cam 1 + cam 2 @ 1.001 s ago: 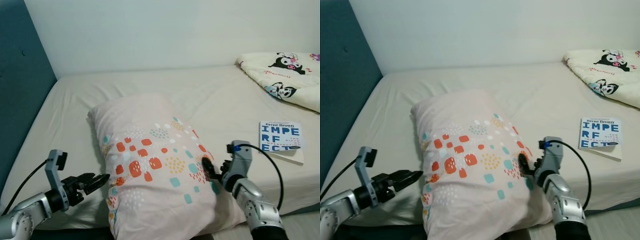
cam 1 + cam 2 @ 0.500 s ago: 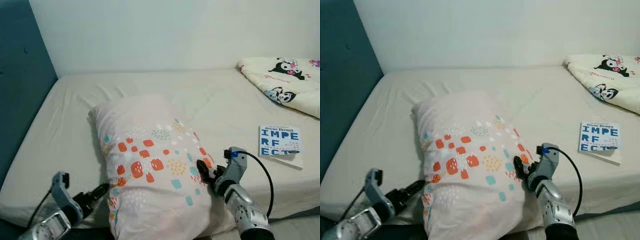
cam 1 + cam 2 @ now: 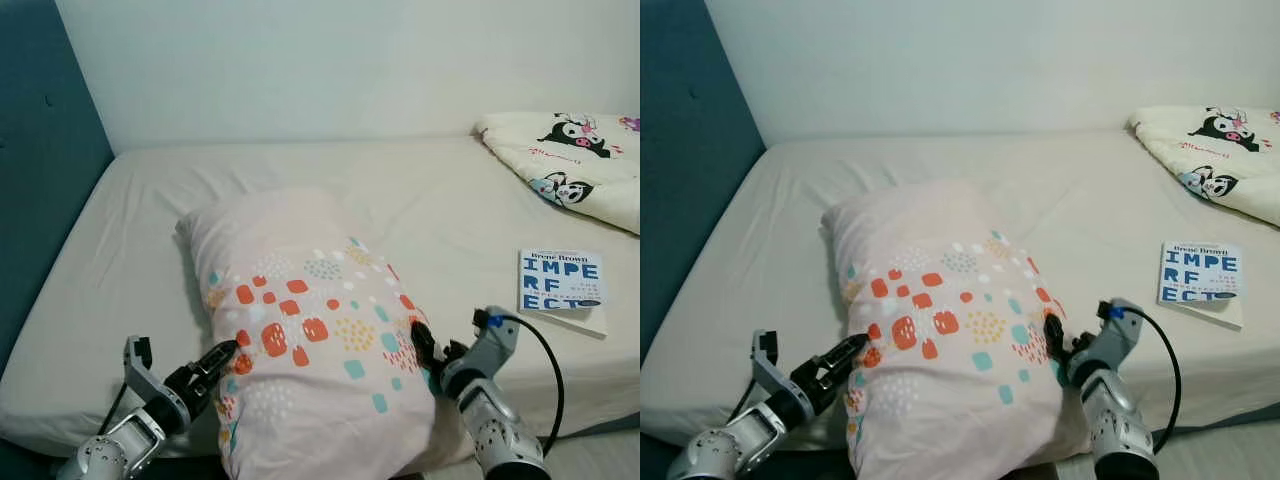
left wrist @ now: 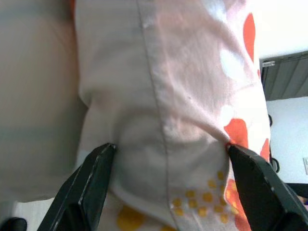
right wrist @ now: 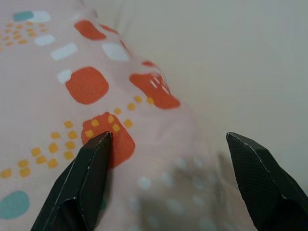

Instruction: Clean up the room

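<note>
Pillow [image 3: 310, 320] lies on bed [image 3: 130, 230], long axis running away from robot, near end overhanging front edge. It is flanked by left gripper [image 3: 222, 358] & right gripper [image 3: 422, 345]; both sets of fingers are spread, pressed to its sides, nothing clamped.

A pale pink pillow with orange, teal and white patches [image 3: 300, 330] lies on the beige-sheeted bed [image 3: 420, 200]. The left gripper [image 3: 222, 360] touches the pillow's left edge; the right gripper [image 3: 425, 347] presses its right edge. Right of the pillow lies a white book with blue lettering [image 3: 562, 282]; beyond that, a cream cartoon-print blanket [image 3: 570, 160].
</note>
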Available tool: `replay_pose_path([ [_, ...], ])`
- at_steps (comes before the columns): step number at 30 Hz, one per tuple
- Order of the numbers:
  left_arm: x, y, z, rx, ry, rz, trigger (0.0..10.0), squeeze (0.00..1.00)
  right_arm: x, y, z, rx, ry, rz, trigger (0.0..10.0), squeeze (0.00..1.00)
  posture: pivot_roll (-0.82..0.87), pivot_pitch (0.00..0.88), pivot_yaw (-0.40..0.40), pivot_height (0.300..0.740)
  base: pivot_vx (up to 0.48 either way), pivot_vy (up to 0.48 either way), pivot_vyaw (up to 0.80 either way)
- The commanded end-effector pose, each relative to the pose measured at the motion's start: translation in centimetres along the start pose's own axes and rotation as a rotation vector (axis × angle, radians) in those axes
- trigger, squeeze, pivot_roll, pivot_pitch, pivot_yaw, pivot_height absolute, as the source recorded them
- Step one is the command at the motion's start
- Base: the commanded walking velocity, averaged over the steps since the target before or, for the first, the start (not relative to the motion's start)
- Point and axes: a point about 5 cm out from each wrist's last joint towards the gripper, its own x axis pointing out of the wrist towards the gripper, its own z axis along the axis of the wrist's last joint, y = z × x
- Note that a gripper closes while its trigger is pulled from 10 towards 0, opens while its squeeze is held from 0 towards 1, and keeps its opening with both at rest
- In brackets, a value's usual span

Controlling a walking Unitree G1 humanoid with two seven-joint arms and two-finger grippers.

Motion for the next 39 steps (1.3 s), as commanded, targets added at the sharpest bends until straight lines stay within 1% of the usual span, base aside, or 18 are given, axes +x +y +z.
replay_pose_path([
  [1,0.3,0.0,-1.3,0.004,0.051,-0.003,10.0,1.0,-0.1,-0.4,-1.1,0.05,0.031,0.01,10.0,1.0,-0.03,0.082,-0.055,0.584,0.0,0.0,0.0],
  [8,0.9,-0.6,-2.5,-0.006,0.119,-0.036,10.0,1.0,0.2,0.5,-2.3,0.031,0.115,0.096,10.0,1.0,-0.02,0.084,-0.055,0.584,0.0,0.0,0.0],
  [13,1.8,-1.0,-3.9,0.046,0.189,-0.047,10.0,1.0,0.5,1.0,-2.9,0.03,0.151,0.091,10.0,1.0,-0.01,0.084,-0.055,0.584,0.0,0.0,0.0],
  [17,2.2,-1.2,-4.2,0.086,0.205,-0.047,10.0,1.0,0.7,1.2,-3.3,0.022,0.175,0.096,10.0,1.0,-0.02,0.084,-0.052,0.584,0.0,0.0,0.0],
  [18,2.3,-1.4,-4.3,0.122,0.219,-0.057,10.0,0.79,0.8,1.5,-3.5,0.006,0.188,0.111,10.0,1.0,-0.02,0.085,-0.052,0.584,0.0,0.0,0.0],
  [19,2.3,-1.4,-4.3,0.122,0.219,-0.057,10.0,0.79,0.8,1.5,-3.5,0.006,0.188,0.111,10.0,1.0,-0.02,0.085,-0.052,0.584,0.0,0.0,0.0],
  [20,2.5,-1.6,-4.4,0.138,0.227,-0.075,10.0,0.06,0.8,2.0,-3.6,-0.01,0.2,0.133,10.0,0.33,-0.02,0.085,-0.051,0.584,0.0,0.0,0.0],
  [21,2.6,-2.0,-4.4,0.134,0.228,-0.103,10.0,0.0,0.9,2.3,-3.8,-0.023,0.211,0.157,10.0,0.0,-0.02,0.084,-0.052,0.584,0.0,0.0,0.0],
  [23,2.7,-2.7,-4.3,0.101,0.216,-0.148,10.0,0.0,1.0,2.9,-3.9,-0.027,0.22,0.183,10.0,0.0,-0.02,0.084,-0.054,0.584,0.0,0.0,0.0],
  [25,2.7,-2.8,-4.2,0.093,0.214,-0.161,10.0,0.02,1.1,3.0,-4.0,-0.027,0.223,0.187,10.0,0.0,-0.02,0.084,-0.054,0.584,0.0,0.0,0.0],
  [26,2.8,-2.9,-4.4,0.115,0.229,-0.17,10.0,0.03,1.1,3.1,-4.1,-0.031,0.227,0.195,10.0,0.0,-0.02,0.084,-0.055,0.584,0.0,0.0,0.0],
  [27,2.8,-2.9,-4.4,0.115,0.229,-0.17,10.0,0.03,1.1,3.1,-4.1,-0.031,0.227,0.195,10.0,0.0,-0.02,0.084,-0.055,0.584,0.0,0.0,0.0],
  [28,2.9,-3.0,-4.9,0.174,0.261,-0.172,10.0,0.05,1.1,3.3,-4.2,-0.034,0.233,0.205,10.0,0.0,-0.02,0.082,-0.06,0.584,0.0,0.0,0.0],
  [29,2.9,-3.0,-4.9,0.174,0.261,-0.172,10.0,0.05,1.1,3.3,-4.2,-0.034,0.233,0.205,10.0,0.0,-0.02,0.082,-0.06,0.584,0.0,0.0,0.0],
  [30,3.0,-3.1,-5.5,0.212,0.288,-0.176,10.0,0.04,1.1,3.5,-4.3,-0.034,0.237,0.216,10.0,0.0,-0.02,0.082,-0.061,0.584,0.0,0.0,0.0],
  [32,3.4,-3.4,-6.2,0.248,0.311,-0.178,10.0,0.02,1.2,4.0,-4.5,-0.029,0.247,0.24,10.0,0.0,-0.02,0.081,-0.062,0.584,0.0,0.0,0.0],
  [34,3.9,-3.7,-6.6,0.254,0.314,-0.18,10.0,0.01,1.2,4.7,-4.8,-0.029,0.263,0.274,10.0,0.0,-0.02,0.08,-0.063,0.584,0.0,0.0,0.0],
  [39,4.4,-3.9,-6.9,0.274,0.314,-0.176,10.0,0.0,1.2,5.5,-5.2,-0.051,0.288,0.319,10.0,0.0,-0.02,0.078,-0.063,0.584,0.0,0.0,0.0],
])
